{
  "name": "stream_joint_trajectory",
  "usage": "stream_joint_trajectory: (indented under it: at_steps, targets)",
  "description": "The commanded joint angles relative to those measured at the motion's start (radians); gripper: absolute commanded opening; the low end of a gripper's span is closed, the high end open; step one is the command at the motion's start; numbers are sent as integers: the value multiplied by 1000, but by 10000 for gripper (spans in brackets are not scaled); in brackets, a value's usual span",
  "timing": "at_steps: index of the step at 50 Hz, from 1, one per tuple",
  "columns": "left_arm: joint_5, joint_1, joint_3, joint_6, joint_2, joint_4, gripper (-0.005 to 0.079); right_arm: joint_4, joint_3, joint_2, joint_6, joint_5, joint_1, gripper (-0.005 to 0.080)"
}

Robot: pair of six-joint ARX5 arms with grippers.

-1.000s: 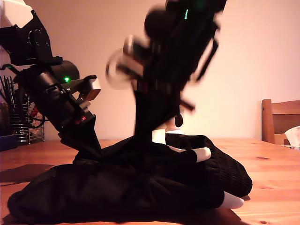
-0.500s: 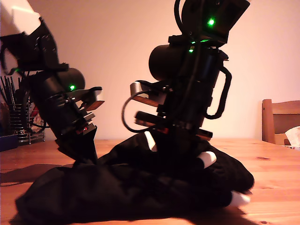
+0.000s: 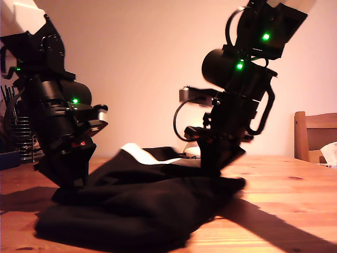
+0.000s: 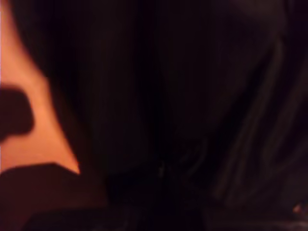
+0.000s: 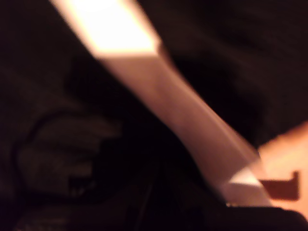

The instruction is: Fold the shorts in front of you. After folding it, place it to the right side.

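- The shorts point(image 3: 137, 211) lay on the wooden table point(image 3: 295, 200), in the middle of the exterior view and between the two arms.
- One second earlier they were a tall bunched heap. Now they were about as high but shorter from end to end, with a white inner strip point(image 3: 142, 155) showing on top.
- The pale bits at the heap's end toward the chair point(image 3: 315, 134) were gone from view.
- The arm on the exterior view's right point(image 3: 237, 105) had swung from over the shorts' middle to their chair-side end, its tip down at the fabric.
- The arm on the exterior view's left point(image 3: 58, 132) had shifted only a little and pressed the opposite end.
- Probably a fold was just laid. The placing aside was not yet done.
- Jaws of my first gripper and my second gripper: cannot tell. Both wrist views were dark blur, mostly black cloth, and did not settle which arm was which.
- A wire holder point(image 3: 21, 139) stood beyond the shorts, behind that arm, with thin dark sticks in it, mostly hidden.
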Motion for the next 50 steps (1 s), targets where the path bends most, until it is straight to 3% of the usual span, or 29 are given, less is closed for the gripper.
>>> stream_joint_trajectory:
  at_steps: [1,10,23,35,45,50]
  targets:
    - [-2,-35,-53,-19,50,-22,-21,41,-11,0,5,0,3,-11]
    - [42,-84,-53,-34,43,-25,-21,85,-10,1,64,-17,6,-11]
    - [42,-78,-51,-55,-90,-29,-21,21,24,-5,149,-113,3,-11]
    - [43,-74,-50,-73,-249,-24,-21,-64,85,-32,180,-140,3,-6]
    - [53,-74,-50,-58,-304,81,-21,-107,98,-96,232,-154,2,53]
    - [60,-79,-50,34,-303,156,-21,-105,98,-141,239,-146,3,86]
